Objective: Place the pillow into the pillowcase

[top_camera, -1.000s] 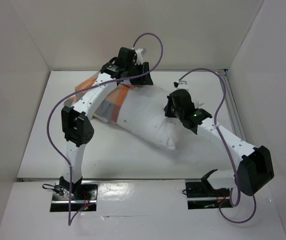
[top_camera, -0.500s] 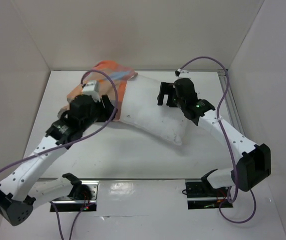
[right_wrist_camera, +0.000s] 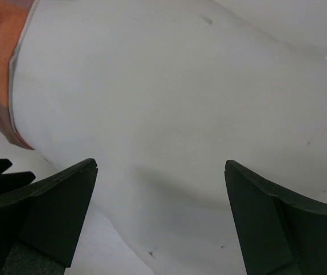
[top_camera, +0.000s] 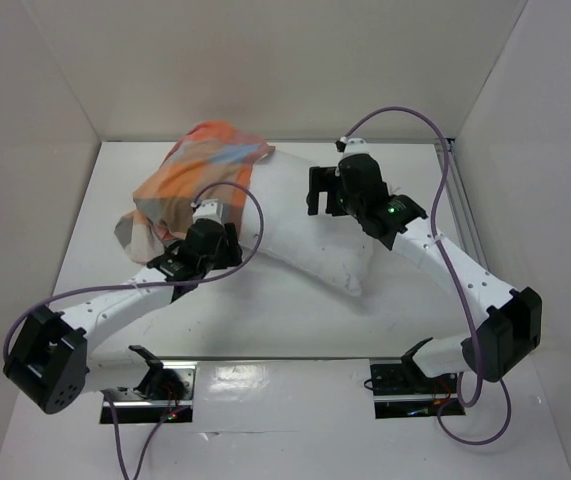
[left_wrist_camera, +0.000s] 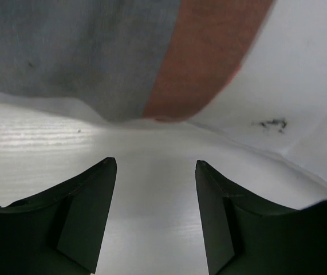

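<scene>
white table (top_camera: 295,320): left gripper (left_wrist_camera: 156,162), spread and empty, should pinch the pillowcase (top_camera: 200,170) hem, seemingly its mouth, by the pillow's near-left edge; right gripper (right_wrist_camera: 160,165), spread wide, should nudge the pillow (top_camera: 300,228) in.

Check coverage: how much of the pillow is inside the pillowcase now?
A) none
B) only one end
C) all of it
B: the pillowcase covers only the far-left end of the pillow; the rest lies bare on the table.
</scene>
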Available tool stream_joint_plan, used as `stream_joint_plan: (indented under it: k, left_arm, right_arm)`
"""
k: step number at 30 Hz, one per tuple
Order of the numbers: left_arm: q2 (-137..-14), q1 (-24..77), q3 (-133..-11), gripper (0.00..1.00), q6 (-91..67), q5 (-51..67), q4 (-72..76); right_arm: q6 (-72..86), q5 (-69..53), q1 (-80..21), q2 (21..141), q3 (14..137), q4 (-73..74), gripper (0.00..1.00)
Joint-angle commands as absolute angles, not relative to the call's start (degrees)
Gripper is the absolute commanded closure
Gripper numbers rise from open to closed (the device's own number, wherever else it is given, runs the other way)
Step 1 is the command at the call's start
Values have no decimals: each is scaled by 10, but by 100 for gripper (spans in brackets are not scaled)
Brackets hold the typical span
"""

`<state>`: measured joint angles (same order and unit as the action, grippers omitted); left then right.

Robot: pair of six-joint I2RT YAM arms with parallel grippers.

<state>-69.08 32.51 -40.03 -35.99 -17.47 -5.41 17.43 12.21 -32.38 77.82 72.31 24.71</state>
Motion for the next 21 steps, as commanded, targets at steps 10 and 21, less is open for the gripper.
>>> stream_joint_plan:
  k: [10,21]
  left_arm:
    - [-820,297,-495,39,-354,-257,-1]
    - [-794,273,-486,75,-370,-281,-17]
  right_arm:
    - [165,146,-327,770,713,271,0]
    - [165,146,-327,775,713,271,0]
